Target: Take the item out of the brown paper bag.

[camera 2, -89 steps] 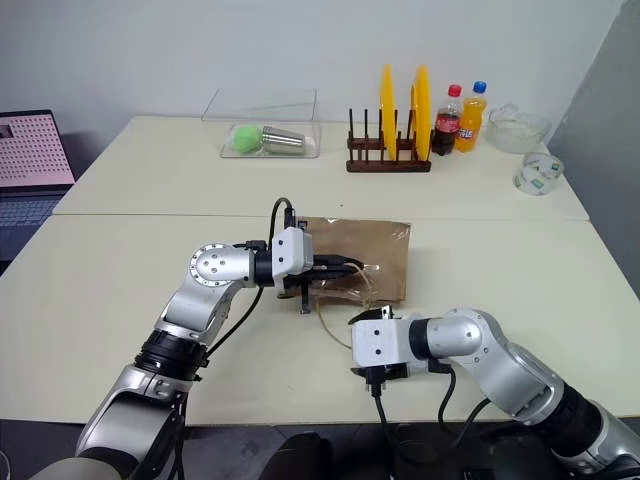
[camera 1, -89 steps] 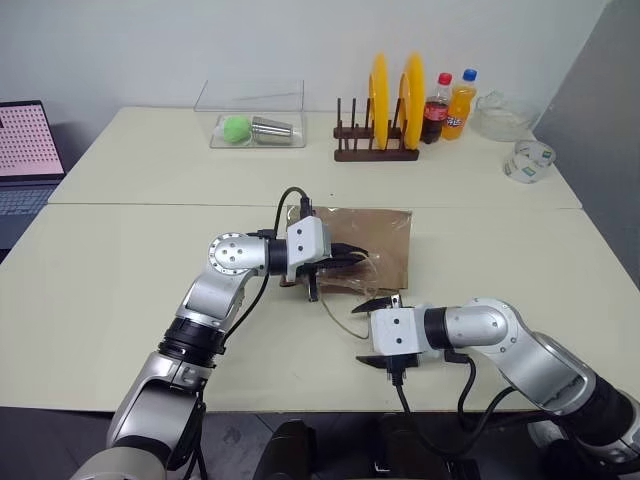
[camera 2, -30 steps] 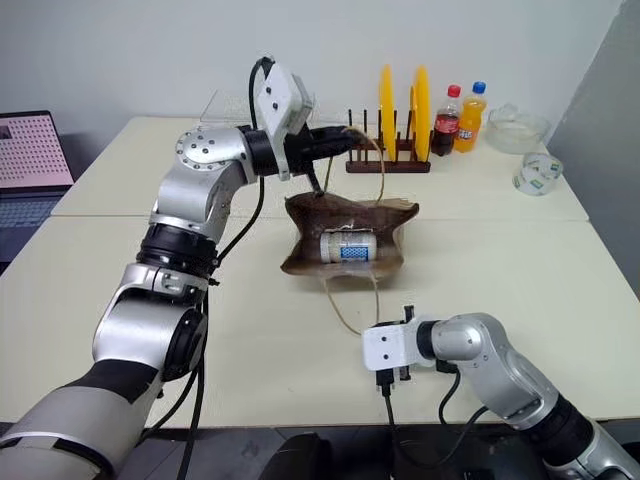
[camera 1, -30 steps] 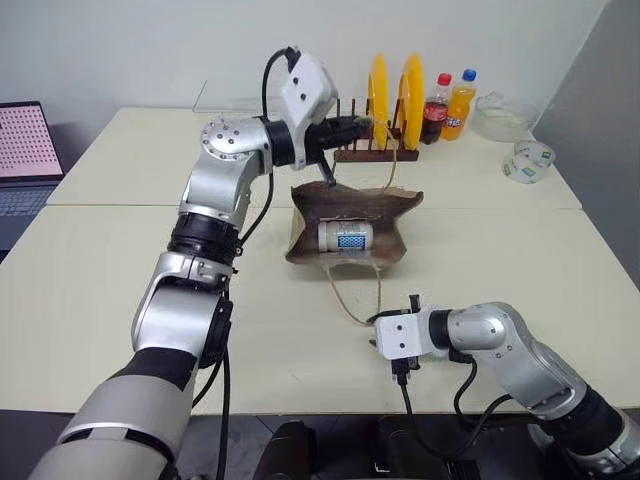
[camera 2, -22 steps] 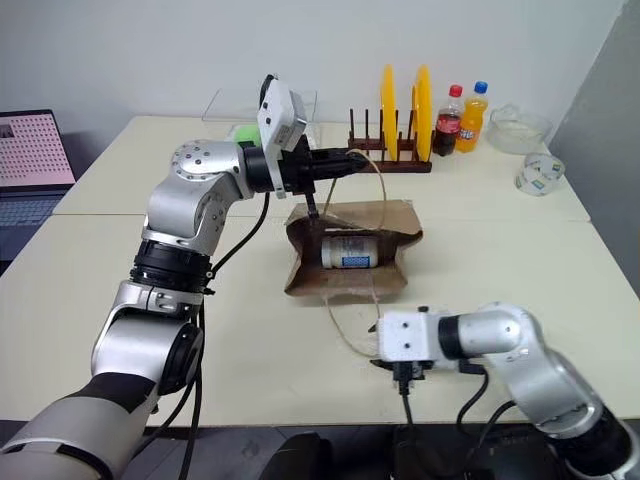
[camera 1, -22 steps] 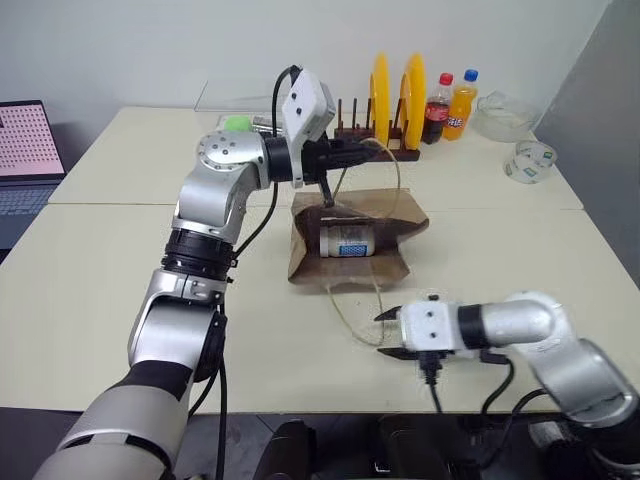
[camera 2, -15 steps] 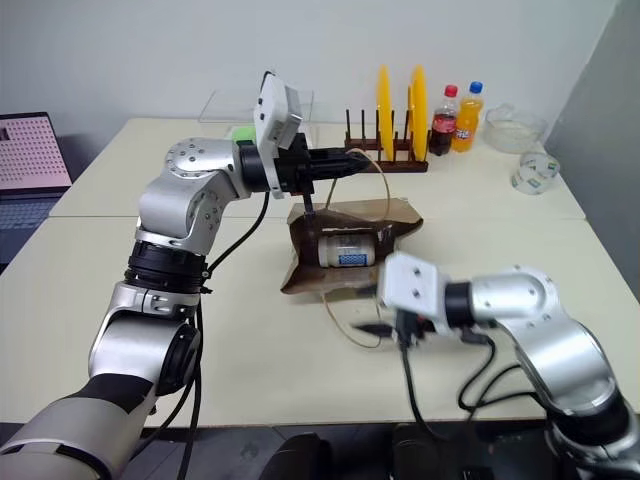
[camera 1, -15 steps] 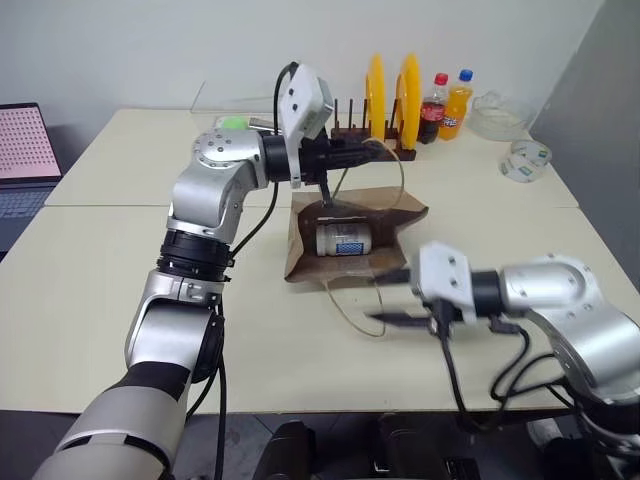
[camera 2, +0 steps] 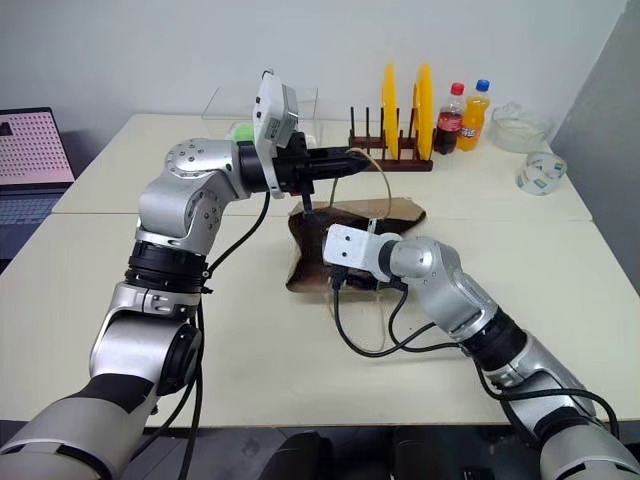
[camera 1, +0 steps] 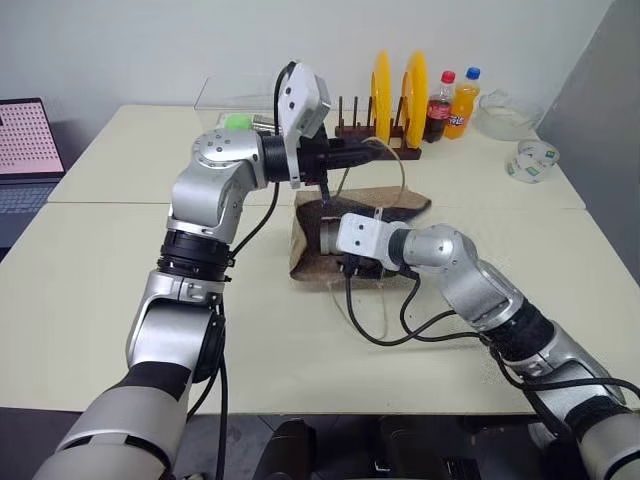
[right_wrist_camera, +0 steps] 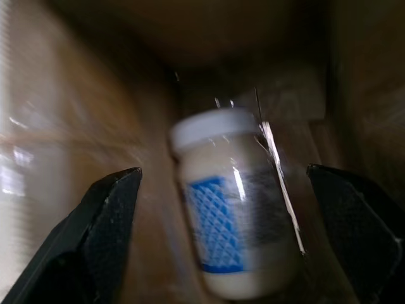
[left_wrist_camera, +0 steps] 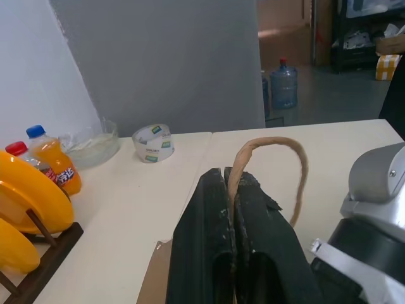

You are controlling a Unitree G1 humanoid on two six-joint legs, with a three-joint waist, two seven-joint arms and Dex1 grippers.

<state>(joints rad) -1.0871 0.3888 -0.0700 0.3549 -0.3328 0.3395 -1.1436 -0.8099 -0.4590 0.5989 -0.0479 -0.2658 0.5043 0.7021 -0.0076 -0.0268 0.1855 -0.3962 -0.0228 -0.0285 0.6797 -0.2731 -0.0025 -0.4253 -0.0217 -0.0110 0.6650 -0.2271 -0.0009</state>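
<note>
Inside the bag (camera 1: 310,245) on the bench (camera 1: 100,290) lies the jar (right_wrist_camera: 231,209), my right gripper (right_wrist_camera: 221,190) reaching in with jaws spread either side, my left gripper (left_wrist_camera: 229,190) pinching a handle (left_wrist_camera: 269,155).

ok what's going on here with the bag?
The left gripper is shut on a string handle of the brown paper bag, holding its mouth open above the table. The right gripper is inside the bag, fingers wide open either side of the item, a white jar with a blue label. Not gripped yet.
</note>
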